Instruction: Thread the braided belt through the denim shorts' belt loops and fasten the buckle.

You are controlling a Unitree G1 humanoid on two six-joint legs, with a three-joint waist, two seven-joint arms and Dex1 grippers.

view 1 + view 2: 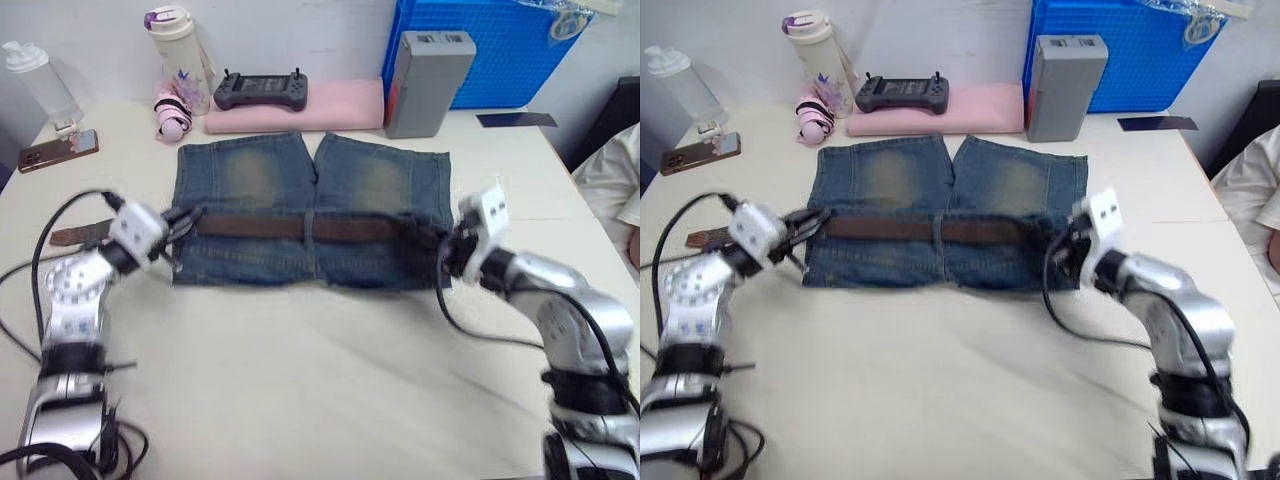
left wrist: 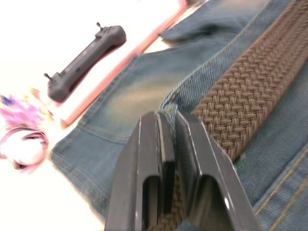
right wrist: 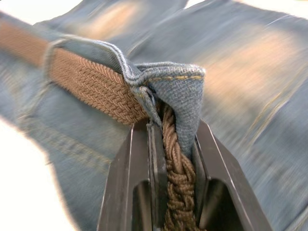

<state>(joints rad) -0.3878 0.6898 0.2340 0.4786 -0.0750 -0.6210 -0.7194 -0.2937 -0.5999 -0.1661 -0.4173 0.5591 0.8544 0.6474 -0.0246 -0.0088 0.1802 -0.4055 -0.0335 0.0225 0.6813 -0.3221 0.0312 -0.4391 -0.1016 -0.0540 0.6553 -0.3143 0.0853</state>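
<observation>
From the head views, the denim shorts (image 1: pixel 310 210) lie with only the leg part on the counter (image 1: pixel 330 370), waistband toward the robot and held up by both grippers, with the braided belt (image 1: pixel 300 229) running across the waistband between the two grippers. The left gripper (image 1: pixel 183 222) sits at the shorts' left edge, where the belt comes out of the denim; a loose brown end of the belt lies on the counter just beyond it, on its outer side. The right gripper (image 1: pixel 440 246) sits at the shorts' right edge, on the other end of the belt. Past both grippers, at the far side of the counter, stand a white bottle (image 1: pixel 178 45), a black game controller (image 1: pixel 260 92) on a pink pad (image 1: pixel 300 110), a grey box (image 1: pixel 428 82) and a blue crate (image 1: pixel 500 50); a phone (image 1: pixel 58 150) lies far out to the left.

In the left wrist view, the left gripper's fingers (image 2: pixel 144 168) are pressed together on the denim edge and the belt, with the woven strap stretching away ahead of them.

In the right wrist view, the right gripper's fingers (image 3: pixel 216 183) pinch the braided belt together with a fold of waistband denim, right at a belt loop (image 3: pixel 144 98).
</observation>
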